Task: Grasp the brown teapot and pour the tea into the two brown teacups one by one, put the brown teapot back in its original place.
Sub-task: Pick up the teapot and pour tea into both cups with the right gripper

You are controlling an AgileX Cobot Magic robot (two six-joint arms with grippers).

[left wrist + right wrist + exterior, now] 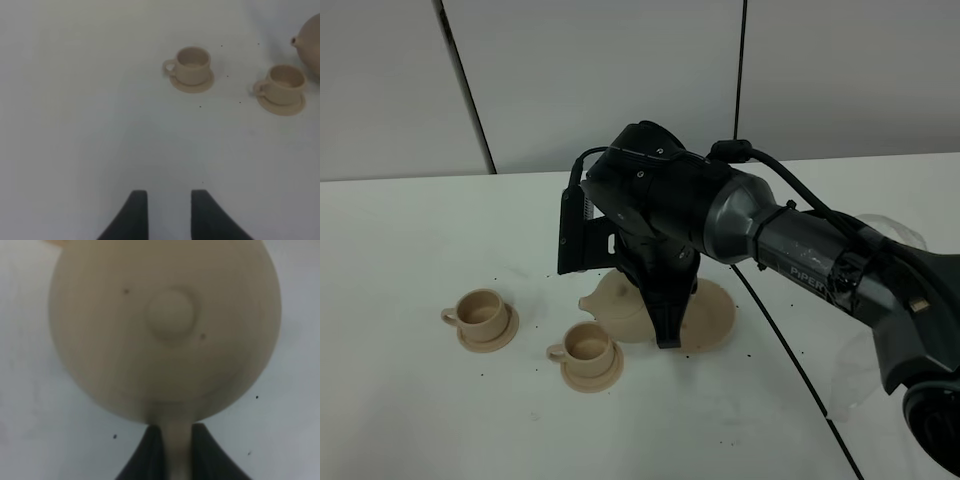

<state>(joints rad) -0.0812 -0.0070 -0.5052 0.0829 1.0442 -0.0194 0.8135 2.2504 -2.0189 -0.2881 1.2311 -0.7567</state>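
Observation:
The brown teapot (615, 310) is just left of the wide round saucer (717, 318), its original place, with its spout towards the nearer teacup (588, 345). My right gripper (668, 335) reaches down across the middle and is shut on the teapot's loop handle. In the right wrist view the handle (175, 460) sits between the dark fingers (150, 457), below the knobbed lid (170, 315). The second teacup (483, 312) stands further left on its saucer. My left gripper (167, 215) is open and empty over bare table. Both cups (192, 65) (285, 82) and the spout (310, 40) show in its view.
A black cable (790, 360) runs over the white table from the right arm towards the front edge. Small dark specks lie scattered around the saucers. Grey wall panels stand behind the table's far edge.

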